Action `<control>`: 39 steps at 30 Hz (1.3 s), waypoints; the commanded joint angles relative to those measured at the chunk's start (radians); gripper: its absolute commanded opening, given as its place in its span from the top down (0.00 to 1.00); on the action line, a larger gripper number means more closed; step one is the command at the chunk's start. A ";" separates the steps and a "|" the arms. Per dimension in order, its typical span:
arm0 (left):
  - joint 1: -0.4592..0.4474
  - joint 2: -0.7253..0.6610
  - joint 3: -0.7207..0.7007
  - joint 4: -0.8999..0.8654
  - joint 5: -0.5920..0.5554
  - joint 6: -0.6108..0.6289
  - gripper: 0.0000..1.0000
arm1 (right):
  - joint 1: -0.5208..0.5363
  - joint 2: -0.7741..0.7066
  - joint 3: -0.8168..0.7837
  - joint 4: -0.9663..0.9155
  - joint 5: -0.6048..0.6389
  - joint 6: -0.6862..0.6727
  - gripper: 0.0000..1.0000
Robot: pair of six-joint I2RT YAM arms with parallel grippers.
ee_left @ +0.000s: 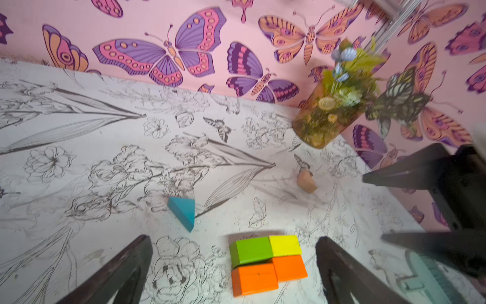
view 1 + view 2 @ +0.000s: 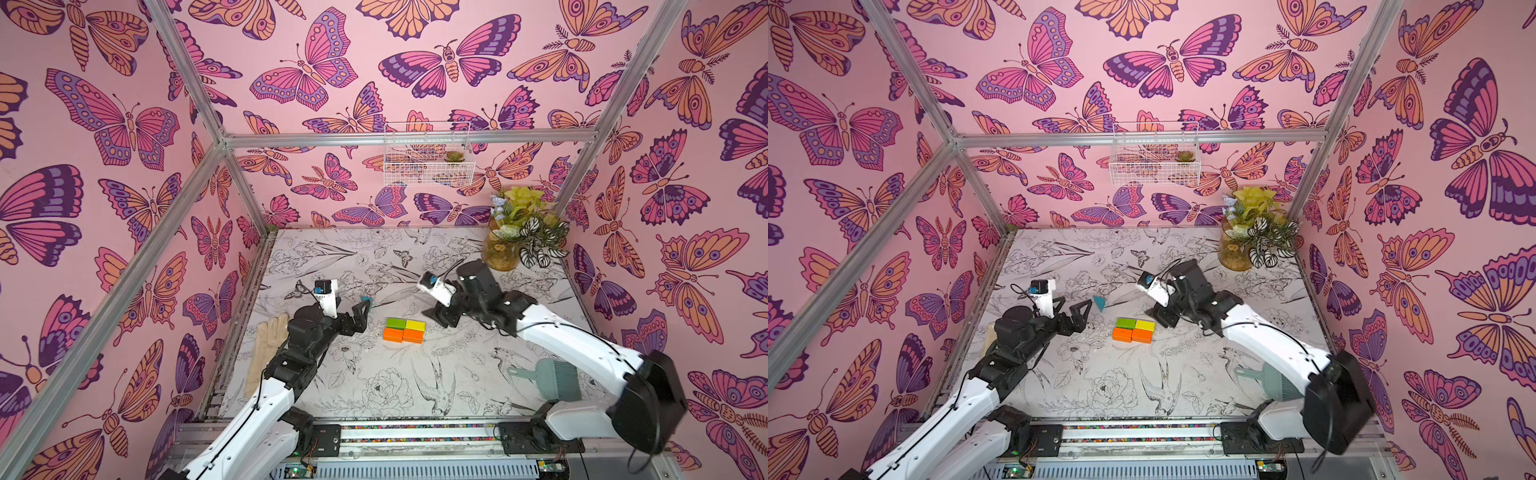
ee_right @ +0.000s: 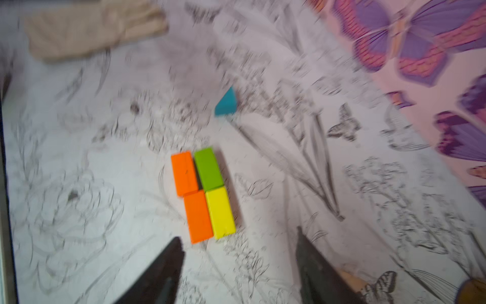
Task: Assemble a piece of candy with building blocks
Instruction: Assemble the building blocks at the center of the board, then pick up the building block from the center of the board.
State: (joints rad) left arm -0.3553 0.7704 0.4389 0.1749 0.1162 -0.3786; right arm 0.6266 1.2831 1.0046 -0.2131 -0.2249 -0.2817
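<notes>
Top views: brick rectangle (image 2: 404, 329) on the table (image 2: 374, 386), between left pincer (image 2: 359, 318) and right pincer (image 2: 442, 319).
Both sets of jaws apart, nothing held. Teal wedge (image 2: 1099, 302) loose just past left pincer's tip. Tan wedge (image 1: 306, 181) behind right arm (image 2: 573, 349) in both top views, seen from left wrist. Right wrist view blurred. Green block (image 2: 395, 323), yellow block (image 2: 415, 325), orange blocks (image 2: 392, 334) touching, flat.

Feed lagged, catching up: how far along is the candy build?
Done: green block, yellow block and two orange blocks form the rectangle. In hand: nothing; left gripper and right gripper are both open and empty. To do: teal triangle and tan triangle lie apart from it, not yet at its ends.
</notes>
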 commanded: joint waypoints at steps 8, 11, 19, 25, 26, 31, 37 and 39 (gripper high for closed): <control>0.054 -0.028 0.058 0.061 0.069 -0.101 0.00 | -0.187 -0.284 -0.102 0.411 0.284 0.545 1.00; 0.054 -0.029 0.057 0.068 0.021 -0.112 0.00 | -0.188 -0.193 -0.015 0.195 0.330 0.475 0.99; 0.055 -0.027 0.028 0.066 0.049 -0.160 0.00 | -0.198 0.168 0.190 -0.229 0.614 0.529 0.59; 0.055 -0.051 0.013 0.046 0.062 -0.172 0.00 | -0.222 0.272 0.194 -0.196 0.465 0.593 0.38; 0.054 -0.057 0.012 0.036 0.059 -0.170 0.00 | -0.230 0.281 0.197 -0.192 0.435 0.601 0.34; 0.055 -0.068 -0.009 0.031 0.063 -0.170 0.00 | -0.271 0.462 0.292 -0.237 0.216 0.611 0.21; 0.054 -0.062 -0.011 0.027 0.066 -0.176 0.00 | -0.274 0.562 0.353 -0.270 0.220 0.635 0.23; 0.053 -0.059 -0.011 0.026 0.066 -0.177 0.00 | -0.273 0.594 0.374 -0.304 0.239 0.637 0.26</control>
State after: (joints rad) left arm -0.3069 0.7109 0.4450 0.2050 0.1680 -0.5453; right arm 0.3550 1.8500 1.3270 -0.4500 0.0196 0.3336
